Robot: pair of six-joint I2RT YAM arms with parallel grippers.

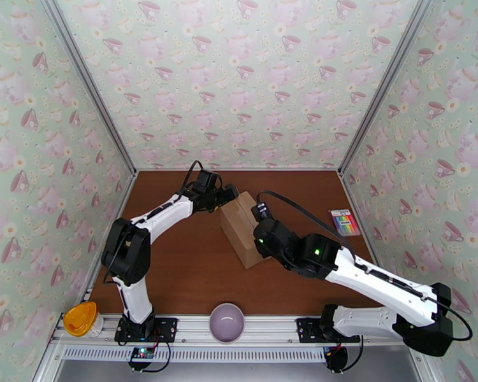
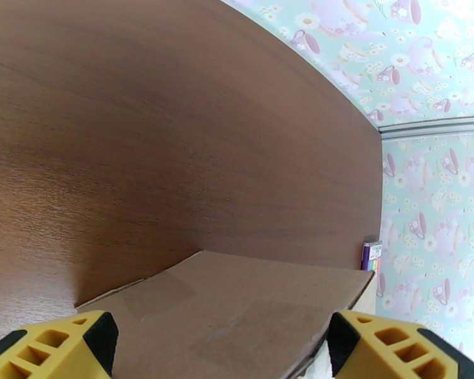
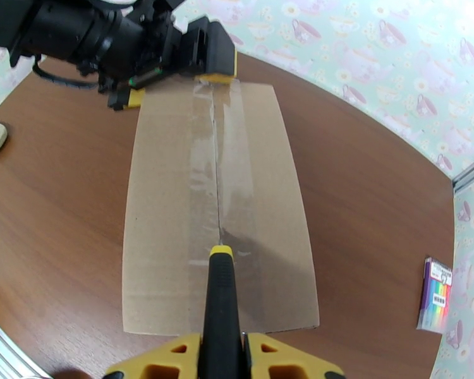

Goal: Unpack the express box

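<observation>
On the brown wood table (image 1: 175, 275), within teacup wallpaper (image 1: 239, 77), my left gripper (image 3: 174, 88) spreads wide astride the express box (image 3: 167, 216); my right gripper (image 3: 223, 352) clamps a black tool (image 3: 221, 292) touching its tape (image 3: 202, 159).

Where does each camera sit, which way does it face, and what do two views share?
Top external: above and behind the left arm and right arm, both showing, looking down on the brown wooden table and plain brown cardboard express box.
Left wrist: on the left arm, looking across the box top toward the teacup-wallpapered wall; the left gripper, open, shows.
Right wrist: on the right arm, looking down along the box's taped seam; the right gripper clamps a black, yellow-tipped tool.
Shared: both wrist views catch the rainbow-striped packet.
</observation>
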